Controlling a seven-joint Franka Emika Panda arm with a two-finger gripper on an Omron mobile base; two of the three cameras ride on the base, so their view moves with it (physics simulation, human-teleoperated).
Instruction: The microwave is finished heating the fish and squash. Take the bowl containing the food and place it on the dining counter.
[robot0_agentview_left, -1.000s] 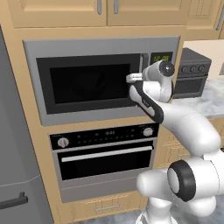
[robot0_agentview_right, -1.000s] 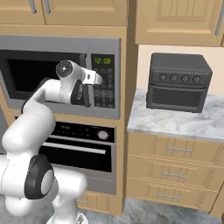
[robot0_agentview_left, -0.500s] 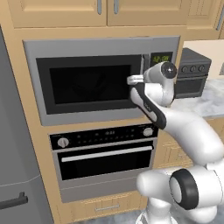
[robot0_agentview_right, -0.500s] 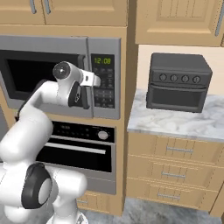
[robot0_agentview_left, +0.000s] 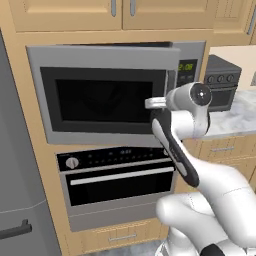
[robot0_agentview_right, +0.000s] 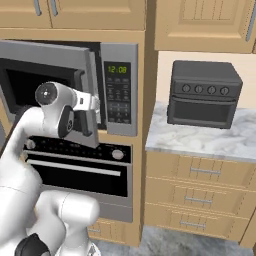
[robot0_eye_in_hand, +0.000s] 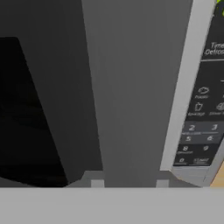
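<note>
Wooden cabinets frame the microwave (robot0_agentview_left: 115, 95), whose door (robot0_agentview_right: 50, 60) stands slightly ajar, swung out from the button panel (robot0_agentview_right: 119, 95) with its green clock. Beside that panel, the hand (robot0_agentview_right: 92, 102) sits at the door's free edge, and I cannot tell whether its fingers are apart or together. Right of the microwave, a toaster oven (robot0_agentview_right: 204, 95) stands on the marble bench (robot0_agentview_right: 200, 142), and a black oven (robot0_agentview_left: 117, 175) sits just below the microwave.

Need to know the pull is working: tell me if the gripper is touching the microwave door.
Yes. In the right base view the gripper sits right at the free edge of the partly open microwave door, and the hand view shows the door's edge right against it.
</note>
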